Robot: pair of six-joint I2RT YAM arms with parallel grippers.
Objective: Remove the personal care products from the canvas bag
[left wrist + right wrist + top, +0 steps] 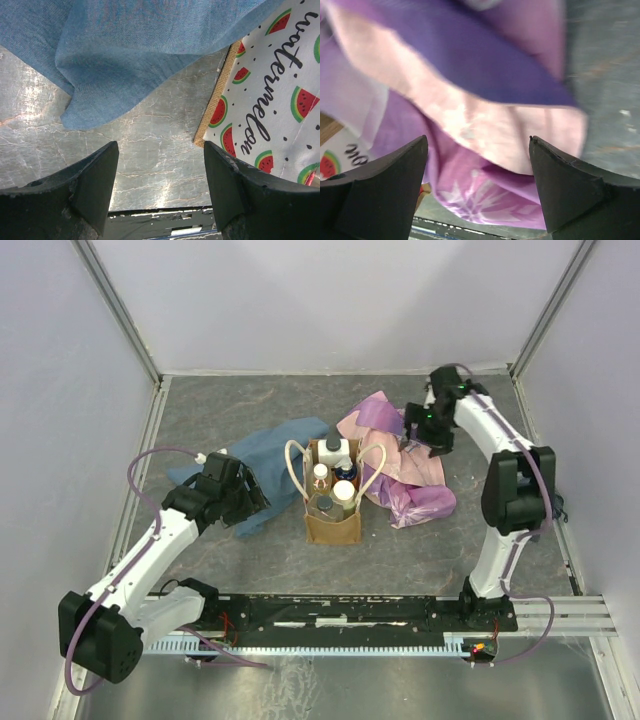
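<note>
The tan canvas bag (333, 523) stands upright mid-table with cream loop handles (296, 465). Several personal care products (334, 453) stand inside it, among them a white bottle with a dark cap and pale-capped ones (343, 490). In the left wrist view the bag's side panel (272, 107) shows a watermelon print at the right. My left gripper (250, 490) is open just left of the bag, over bare table (160, 150). My right gripper (428, 436) is open, hovering above the pink-purple cloth (485, 125) to the bag's right, nothing between its fingers.
A blue cloth (262, 465) lies crumpled left of the bag, under my left wrist (140, 45). The pink-purple cloth (405, 475) is heaped against the bag's right side. White walls ring the table; a black rail (340, 612) runs along the near edge.
</note>
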